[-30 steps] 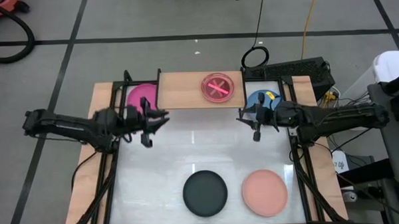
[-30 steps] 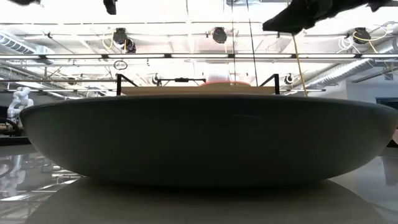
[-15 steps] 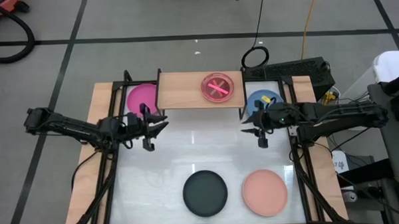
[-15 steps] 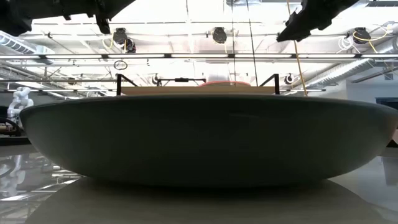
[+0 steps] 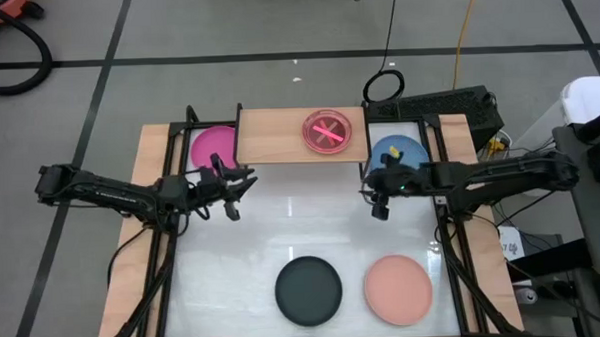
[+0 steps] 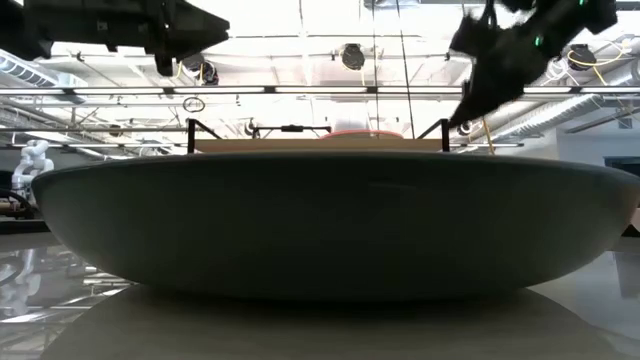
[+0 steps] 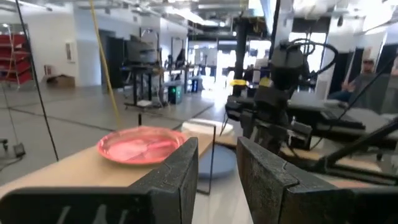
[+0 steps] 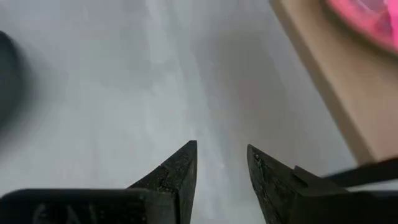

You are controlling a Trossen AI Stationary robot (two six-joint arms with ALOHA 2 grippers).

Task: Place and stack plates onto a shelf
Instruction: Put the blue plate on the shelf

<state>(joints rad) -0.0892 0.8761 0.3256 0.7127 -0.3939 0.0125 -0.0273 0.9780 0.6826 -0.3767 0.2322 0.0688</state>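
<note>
High view: my two dark arms reached in from either side over the white table [image 5: 242, 241], both claws held above it and empty.
Left claw: my left claw [image 5: 236, 186] hung just in front of the shelf's left end, its fingers [image 7: 177, 171] parted with a narrow gap and nothing between them.
Right claw: my right claw [image 5: 378, 191] hung just in front of the shelf's right end, its fingers [image 8: 180, 168] also slightly apart and holding nothing, pointed down at the bare table.
Shelf: the small light-wood board shelf on thin black legs [image 5: 279, 139] stood at the table's far edge, between the two arms.
On the shelf: a small translucent pink round plate [image 5: 328, 131] lay on the right half of the board.
Beside the shelf: a larger opaque magenta plate [image 5: 212, 147] lay just left of it, and a larger blue plate [image 5: 404, 148] just right of it, partly under my right arm.
Near edge: a larger black plate [image 5: 308, 290] and a salmon plate [image 5: 397, 288] lay side by side, apart.
</note>
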